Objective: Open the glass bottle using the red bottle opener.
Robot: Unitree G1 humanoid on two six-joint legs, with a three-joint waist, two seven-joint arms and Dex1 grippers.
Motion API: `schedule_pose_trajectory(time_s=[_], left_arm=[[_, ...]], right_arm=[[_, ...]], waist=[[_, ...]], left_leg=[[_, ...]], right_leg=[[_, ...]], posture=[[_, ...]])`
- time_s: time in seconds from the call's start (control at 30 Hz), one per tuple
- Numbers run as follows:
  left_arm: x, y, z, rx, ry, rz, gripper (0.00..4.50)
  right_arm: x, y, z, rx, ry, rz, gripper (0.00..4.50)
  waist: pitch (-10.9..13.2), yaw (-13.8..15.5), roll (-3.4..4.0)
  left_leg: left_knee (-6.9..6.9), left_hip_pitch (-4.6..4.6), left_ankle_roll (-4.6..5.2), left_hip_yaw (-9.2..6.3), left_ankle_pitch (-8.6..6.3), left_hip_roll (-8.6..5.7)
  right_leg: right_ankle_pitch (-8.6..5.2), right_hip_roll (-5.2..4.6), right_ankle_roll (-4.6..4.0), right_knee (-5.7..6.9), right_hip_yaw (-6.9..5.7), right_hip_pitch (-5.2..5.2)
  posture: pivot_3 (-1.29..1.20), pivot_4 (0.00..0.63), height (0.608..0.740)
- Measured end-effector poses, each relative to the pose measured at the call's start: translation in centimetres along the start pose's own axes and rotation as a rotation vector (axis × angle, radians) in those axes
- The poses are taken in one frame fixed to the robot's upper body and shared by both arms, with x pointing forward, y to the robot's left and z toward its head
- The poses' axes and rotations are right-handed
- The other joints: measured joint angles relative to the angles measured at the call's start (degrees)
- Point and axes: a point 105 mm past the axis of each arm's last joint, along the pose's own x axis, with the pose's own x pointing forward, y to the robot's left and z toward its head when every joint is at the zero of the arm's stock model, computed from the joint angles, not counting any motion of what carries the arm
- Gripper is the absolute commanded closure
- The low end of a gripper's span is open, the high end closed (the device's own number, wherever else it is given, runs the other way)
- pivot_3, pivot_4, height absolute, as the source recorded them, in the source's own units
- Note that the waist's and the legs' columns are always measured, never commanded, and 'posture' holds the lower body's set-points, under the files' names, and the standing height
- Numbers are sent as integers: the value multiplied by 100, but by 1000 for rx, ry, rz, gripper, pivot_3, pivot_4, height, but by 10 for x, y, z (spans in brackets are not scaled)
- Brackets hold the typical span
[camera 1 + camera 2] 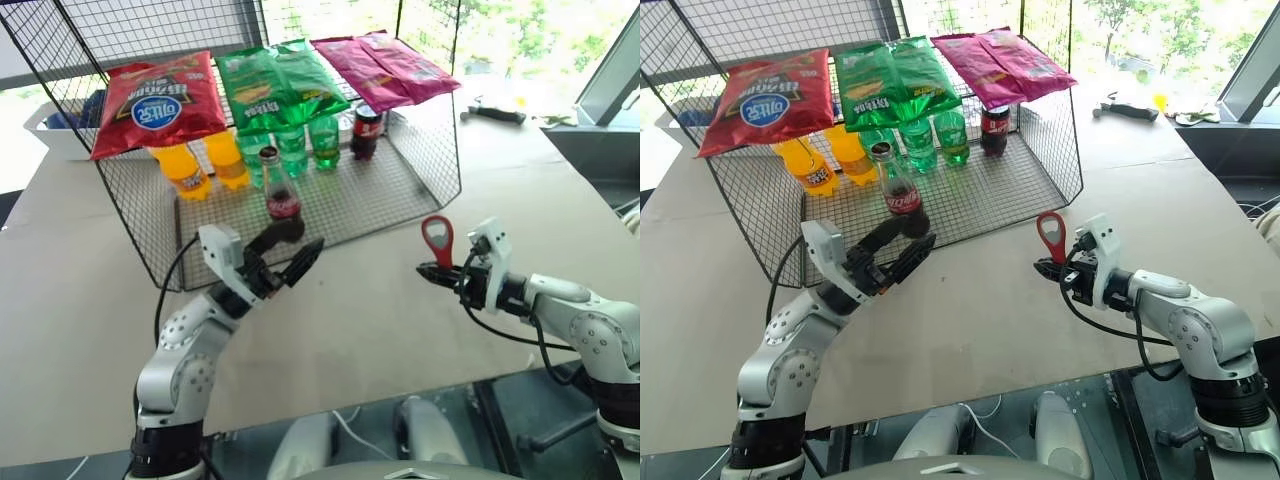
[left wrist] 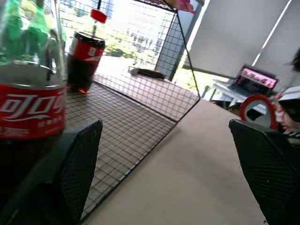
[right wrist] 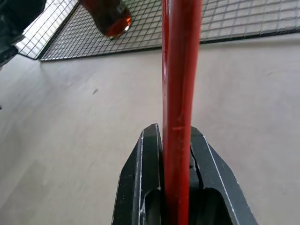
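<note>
Tan table (image 1: 400,330) with black wire rack (image 1: 420,150), bright windows behind.

We see the left gripper (image 1: 290,252) raised ahead of its bent arm, its two black fingers (image 2: 82,164) spread wide apart with nothing clamped between them. The right gripper (image 1: 432,270) reaches in from the other side, pointing toward the left one, its fingers (image 3: 140,183) pinched tight on the red bottle opener (image 1: 438,238), which stands upright, ring uppermost.
</note>
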Motion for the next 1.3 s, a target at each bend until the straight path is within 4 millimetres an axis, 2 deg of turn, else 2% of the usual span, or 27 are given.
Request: schedule_pose_trajectory(time_s=[0.07,0.1,0.17,0.33,0.4,0.57,0.7,0.93,1.3], left_arm=[[-5,1,-3,55,20,50,48],[-11,5,-4,115,34,157,48],[-13,9,-5,163,44,228,48],[8,24,17,393,-5,368,48],[13,27,20,423,-16,397,48],[23,37,12,409,-8,439,48],[33,43,17,412,-34,458,48],[44,56,6,398,-17,453,48],[68,73,-2,409,-14,396,48]], right_arm=[[1,2,5,-22,-32,-4,4500],[0,2,13,-77,-71,-31,4500],[0,2,20,-131,-92,-53,4500],[10,1,38,-313,-123,-115,4500],[13,4,47,-338,-162,-117,4500],[13,2,54,-380,-195,-153,4500],[16,4,56,-402,-190,-154,4500],[19,7,58,-432,-189,-149,4500],[23,8,64,-462,-204,-152,4500]], waist=[[1,2,1],[5,26,-1],[7,54,-4],[9,133,-7],[9,127,-7],[10,128,-8],[10,128,-8],[10,124,-8],[10,120,-9]], left_leg=[[-4,-1,1,0,-1,0],[-4,-3,3,-4,-2,-2],[-3,-4,4,-6,-2,-3],[2,-4,2,-10,-1,-9],[3,-4,2,-9,-1,-11],[-1,-12,2,-16,-1,-11],[4,-16,2,-17,-1,-14],[4,-18,2,-16,-1,-20],[8,-24,2,-16,-1,-26]], right_leg=[[0,-1,0,-5,1,0],[0,-1,1,-10,-4,0],[0,-1,1,-10,-6,1],[1,1,1,-1,-14,2],[1,1,2,-1,-13,1],[0,1,1,-13,-17,-4],[1,-2,1,-11,-19,-6],[1,1,1,-4,-19,-14],[1,-1,1,0,-18,-21]], posture=[[0,150,740],[0,150,740],[0,150,740],[0,150,740],[0,150,740],[0,150,740],[0,150,740],[0,150,740],[0,150,740]])
